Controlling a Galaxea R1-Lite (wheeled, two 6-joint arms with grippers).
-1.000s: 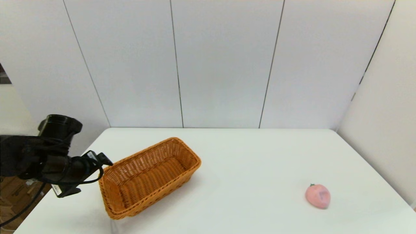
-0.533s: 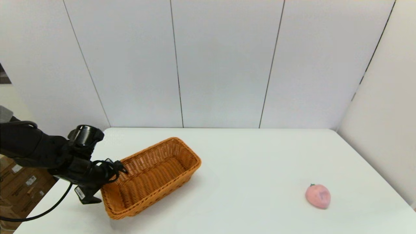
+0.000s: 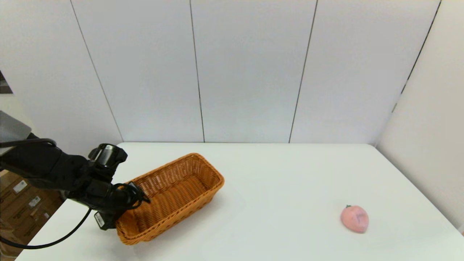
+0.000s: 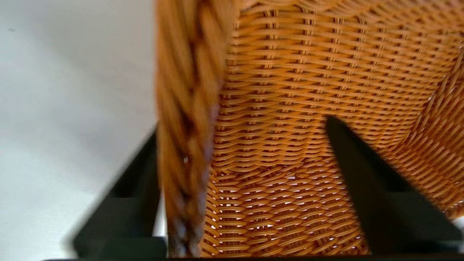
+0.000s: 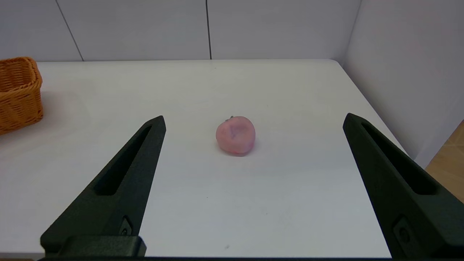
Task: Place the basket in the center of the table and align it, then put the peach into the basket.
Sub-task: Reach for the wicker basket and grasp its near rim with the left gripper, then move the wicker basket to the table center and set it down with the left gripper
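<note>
Straddling basket (image 3: 170, 197) rim | left gripper (image 3: 125, 208) moved in, jaws apart

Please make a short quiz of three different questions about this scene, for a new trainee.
1. True or false: the peach lies inside the basket.
2. The left gripper straddles which part of the basket? A) its braided rim B) its far end C) its underside
3. Fill in: the right gripper is open and faces the ____.

Key: 1 false, the peach rests on the table, far from the basket; 2 A; 3 peach.
</note>
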